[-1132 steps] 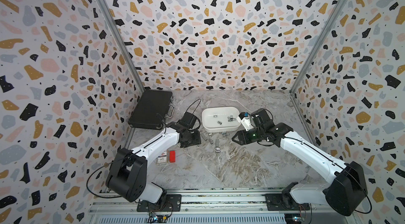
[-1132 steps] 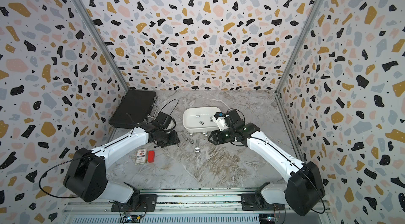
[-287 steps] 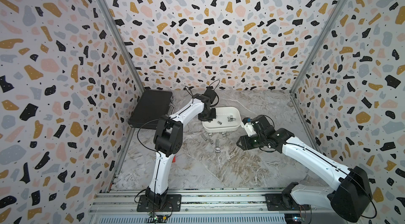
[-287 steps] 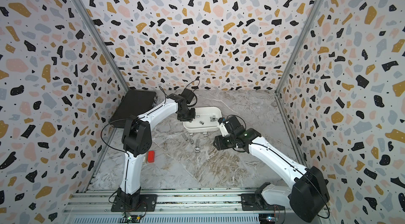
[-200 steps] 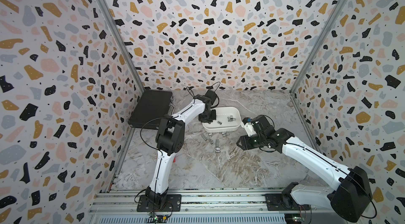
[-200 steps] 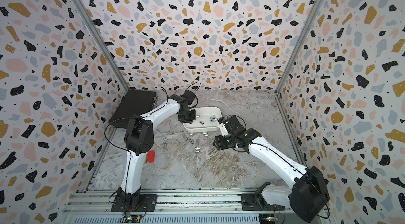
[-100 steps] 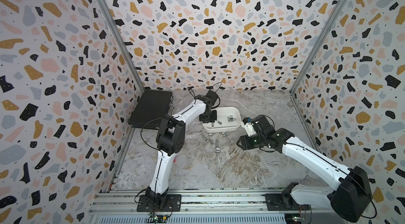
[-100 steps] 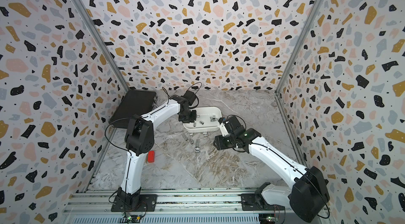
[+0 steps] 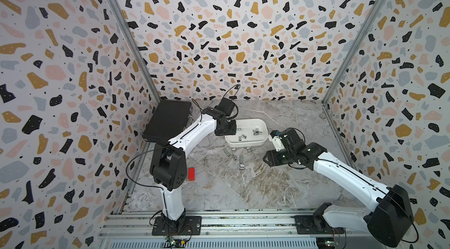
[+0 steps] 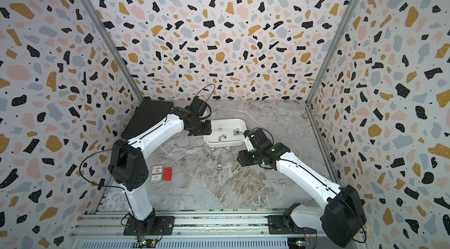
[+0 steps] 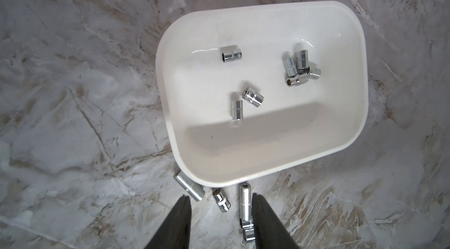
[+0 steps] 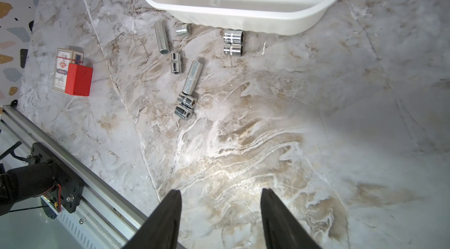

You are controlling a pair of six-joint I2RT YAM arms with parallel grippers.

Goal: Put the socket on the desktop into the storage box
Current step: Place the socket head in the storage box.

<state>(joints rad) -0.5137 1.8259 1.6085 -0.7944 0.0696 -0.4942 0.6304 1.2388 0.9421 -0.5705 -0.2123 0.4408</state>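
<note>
The white storage box (image 9: pixel 246 121) (image 10: pixel 226 121) stands at the back middle of the marble desktop (image 9: pixel 243 187), with several chrome sockets (image 11: pixel 231 54) lying inside. My left gripper (image 9: pixel 226 129) (image 11: pixel 221 197) hangs over the box's left end, open and holding nothing. Several more sockets (image 9: pixel 241 161) (image 10: pixel 219 161) (image 12: pixel 192 77) lie on the desktop just in front of the box (image 12: pixel 243 21). My right gripper (image 9: pixel 266 160) (image 12: pixel 221 191) hovers low over bare marble to the right of those sockets, open and empty.
A closed black case (image 9: pixel 168 121) lies at the back left beside the left arm. A red block (image 9: pixel 191 174) and a card pack (image 10: pixel 155 174) sit near the left arm's elbow. The metal rail (image 9: pixel 219 221) runs along the front edge; terrazzo walls enclose three sides.
The left arm has swung from the desktop sockets up to the box's left end, and its jaws have opened there. The right arm has barely moved.
</note>
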